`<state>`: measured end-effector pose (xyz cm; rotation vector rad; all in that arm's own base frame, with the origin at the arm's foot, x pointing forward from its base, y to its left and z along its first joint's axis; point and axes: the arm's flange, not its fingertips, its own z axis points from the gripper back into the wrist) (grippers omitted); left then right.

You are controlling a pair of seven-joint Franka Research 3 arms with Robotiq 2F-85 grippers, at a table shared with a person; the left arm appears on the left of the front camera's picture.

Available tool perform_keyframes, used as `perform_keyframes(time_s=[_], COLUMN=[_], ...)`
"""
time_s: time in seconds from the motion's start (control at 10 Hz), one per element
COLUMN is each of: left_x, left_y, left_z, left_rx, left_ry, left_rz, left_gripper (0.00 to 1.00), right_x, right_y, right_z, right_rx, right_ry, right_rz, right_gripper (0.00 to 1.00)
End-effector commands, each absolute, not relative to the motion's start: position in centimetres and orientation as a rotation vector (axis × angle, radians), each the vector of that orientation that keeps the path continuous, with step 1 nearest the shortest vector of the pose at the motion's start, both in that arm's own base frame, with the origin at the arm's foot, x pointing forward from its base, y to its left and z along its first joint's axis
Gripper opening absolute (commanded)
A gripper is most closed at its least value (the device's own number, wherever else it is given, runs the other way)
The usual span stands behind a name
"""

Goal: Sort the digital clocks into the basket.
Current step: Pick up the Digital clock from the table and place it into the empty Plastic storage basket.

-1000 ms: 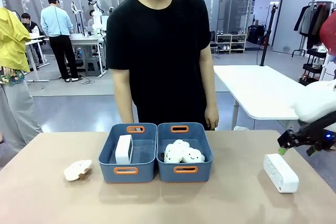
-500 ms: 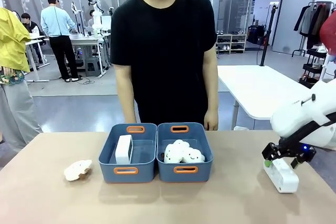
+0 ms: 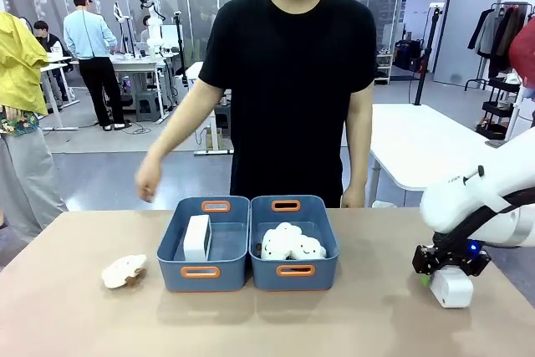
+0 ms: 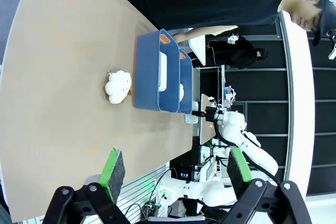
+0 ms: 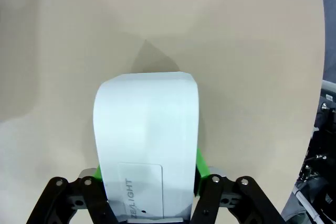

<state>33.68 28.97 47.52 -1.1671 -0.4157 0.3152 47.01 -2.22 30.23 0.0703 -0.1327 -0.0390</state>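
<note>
While the right gripper [image 3: 446,275] pinches a clock [image 5: 147,129] between its jaws at the right end of the table [image 3: 359,323], grasping looks to be the step in hand. The next move calls for a lift and a carry to the left basket [image 3: 201,272], beside the other clock [image 3: 197,237]. The left gripper [image 4: 174,167] gapes wide, empty.

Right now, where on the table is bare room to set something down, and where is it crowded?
Bare: the table strip in front of both bins, and the patch between the right bin and the clock in the right hand. The left bin has free floor beside its standing clock. Crowded: the right bin, holding plush clouds.
</note>
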Motion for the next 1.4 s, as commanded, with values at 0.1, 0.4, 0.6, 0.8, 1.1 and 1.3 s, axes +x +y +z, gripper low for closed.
perform_keyframes(time_s=[0.1, 0.4, 0.6, 0.8, 1.1, 1.3], left_x=[33.5, 33.5, 33.5, 33.5, 33.5, 33.5], left_y=[28.8, 28.8, 28.8, 28.8, 28.8, 28.8], left_z=[47.8, 47.8, 47.8, 47.8, 47.8, 47.8], left_rx=[-1.183, -1.183, -1.183, -1.183, -1.183, -1.183], left_ry=[-0.416, -0.416, -0.416, -0.416, -0.416, -0.416], left_rz=[0.317, 0.317, 0.317, 0.317, 0.317, 0.317], left_gripper=[1.0, 1.0, 1.0, 1.0, 1.0, 1.0], right_x=[46.9, 46.2, 46.1, 46.1, 46.1, 42.8], right_y=[-1.7, -0.5, 4.5, 9.3, 7.8, 1.3], right_z=[31.6, 39.1, 48.2, 52.2, 52.4, 54.7], right_rx=[0.084, 0.401, 0.744, 0.869, 1.031, 1.106], right_ry=[-0.134, -0.242, -0.277, -0.293, -0.236, -0.338], right_rz=[-0.086, -0.144, -0.04, 0.063, 0.034, -0.014], right_gripper=[0.0, 0.0, 0.0, 0.0, 0.0, 0.0])
